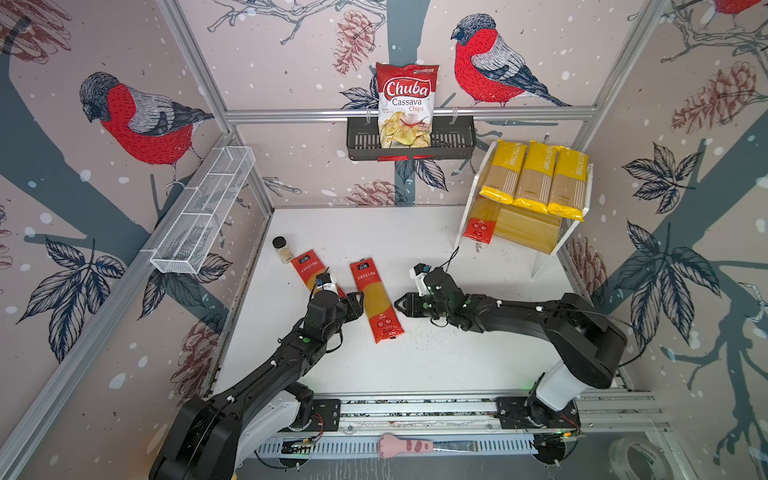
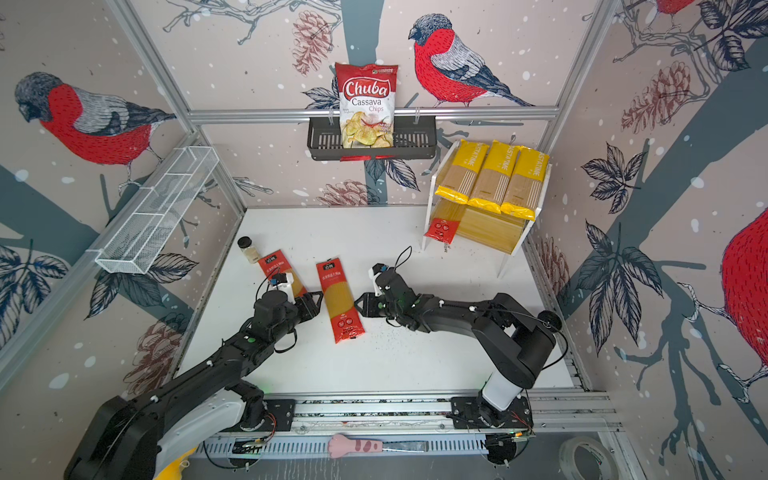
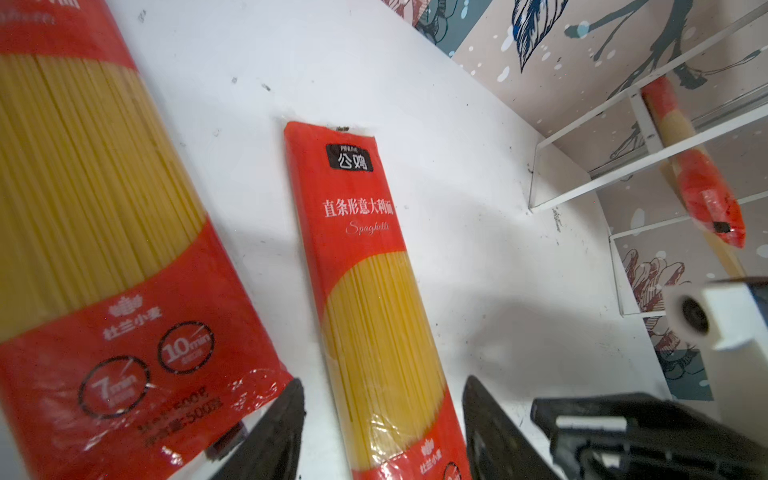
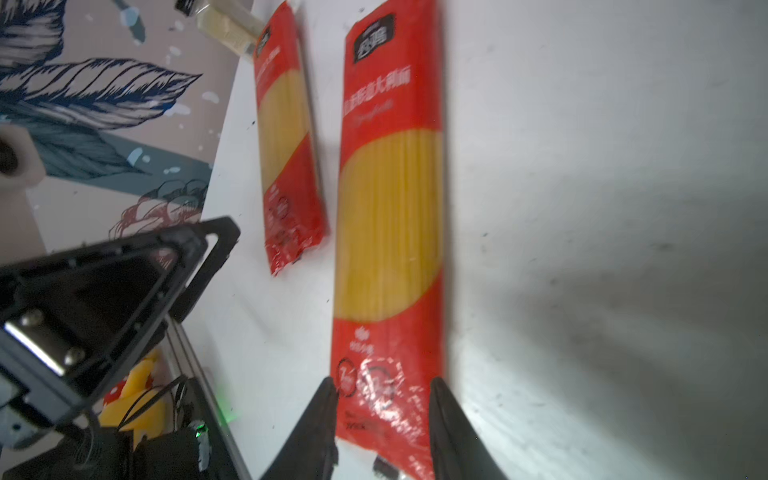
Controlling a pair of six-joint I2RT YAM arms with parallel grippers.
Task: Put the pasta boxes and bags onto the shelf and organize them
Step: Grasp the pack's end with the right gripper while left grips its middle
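Left gripper (image 1: 358, 305), jaws spread, and right gripper (image 1: 397, 306), jaws parted, flank a long red-ended spaghetti packet (image 1: 376, 299) flat on the white counter (image 1: 457, 353). A second red-ended packet (image 1: 305, 268) lies beside it; a third red-ended packet (image 1: 482, 224) and three yellow packets (image 1: 536, 178) rest on the two-tier white shelf (image 1: 532, 232).

I'm driving a lab test cell. Aluminium framing (image 1: 291, 114) and bird-print panels (image 1: 137, 120) box in the white surface (image 1: 436, 365), a mounting rail (image 1: 415, 409) along its front.
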